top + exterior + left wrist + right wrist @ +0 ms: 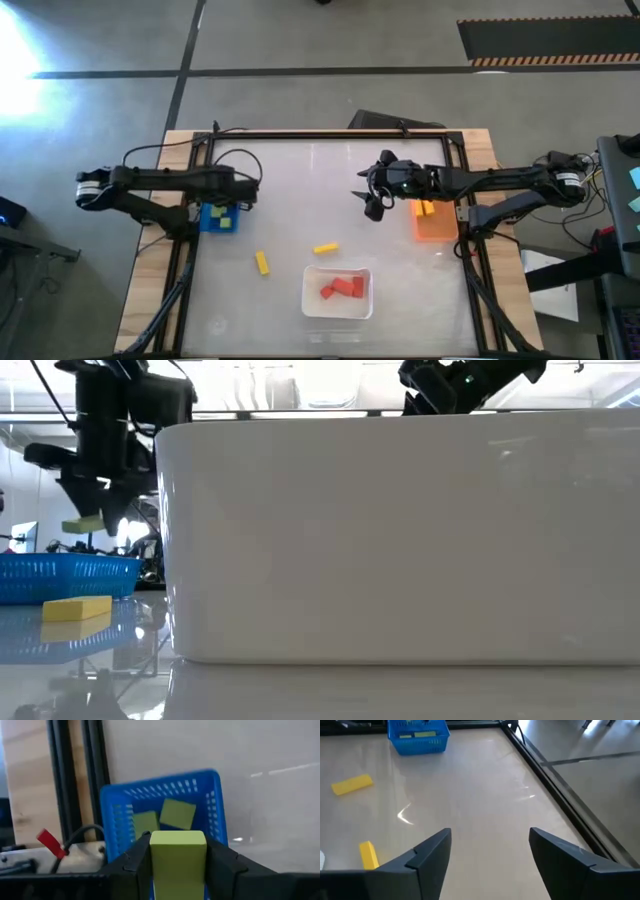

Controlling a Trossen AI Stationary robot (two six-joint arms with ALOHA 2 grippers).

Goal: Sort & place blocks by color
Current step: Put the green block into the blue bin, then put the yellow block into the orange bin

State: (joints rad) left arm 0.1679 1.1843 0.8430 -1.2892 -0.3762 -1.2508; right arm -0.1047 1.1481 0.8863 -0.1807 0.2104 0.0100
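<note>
Green block poised over blue bin

Clamped between the left gripper's point(177, 870) fingers, a light green block point(178, 851) hangs above the blue bin point(212, 805), where two green ones already lie; right gripper point(490, 852) hovers spread and empty, two yellow blocks point(262, 263) unsorted

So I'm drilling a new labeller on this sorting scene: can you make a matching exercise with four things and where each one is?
Things:
1. light green block
2. red blocks
3. two unsorted yellow blocks
4. sorted yellow blocks

Places:
A. in the white tray
B. loose on the table
C. in the orange bin
D. between the left gripper fingers

Pairs: 1-D, 2-A, 3-B, 4-C
</note>
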